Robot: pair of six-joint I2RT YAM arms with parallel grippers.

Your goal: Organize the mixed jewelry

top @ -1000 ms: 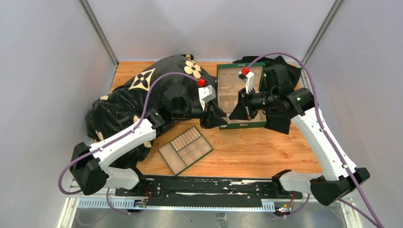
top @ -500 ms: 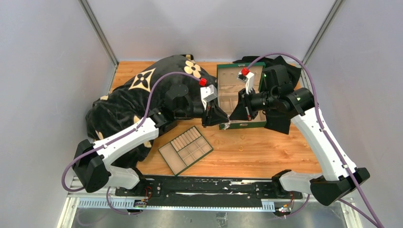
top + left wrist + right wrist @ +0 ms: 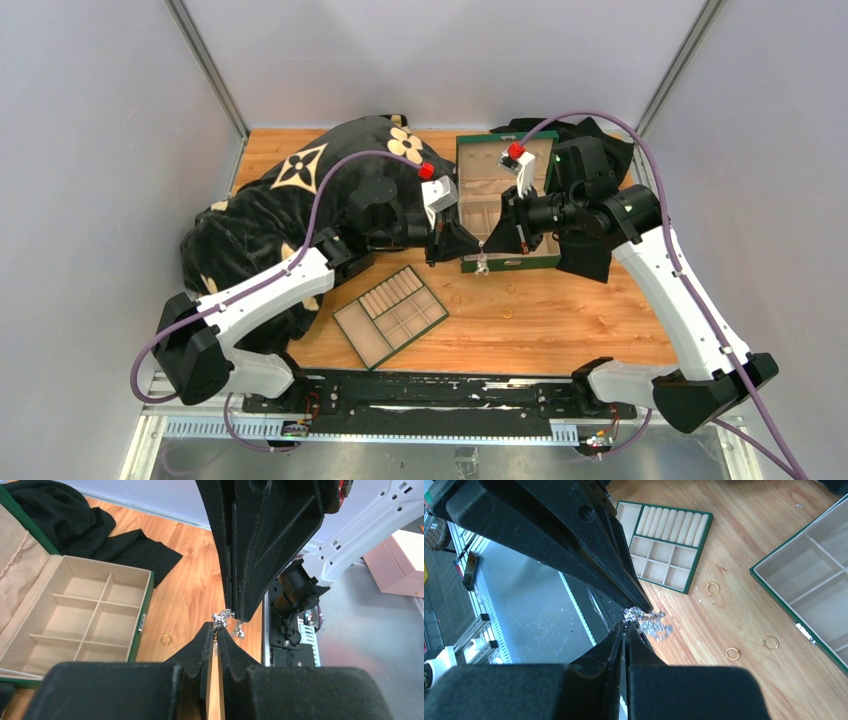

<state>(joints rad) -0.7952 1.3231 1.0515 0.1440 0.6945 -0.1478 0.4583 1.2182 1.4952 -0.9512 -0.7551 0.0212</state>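
left tool (image 3: 217, 631) & right tool (image 3: 626, 626) both pinching the silvery cluster (image 3: 639, 615) tip to tip, by near edge of the green box (image 3: 525, 262), prob teasing tangled bits apart.

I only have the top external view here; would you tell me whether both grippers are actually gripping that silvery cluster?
Observer: Yes, the wrist views show left gripper and right gripper shut on the silvery cluster, tip to tip.
Operator: Any loose rings?
Observer: Three gold rings lie on the table near the green box.
Operator: Anything inside the box?
Observer: Its six compartments in the left wrist view are empty.
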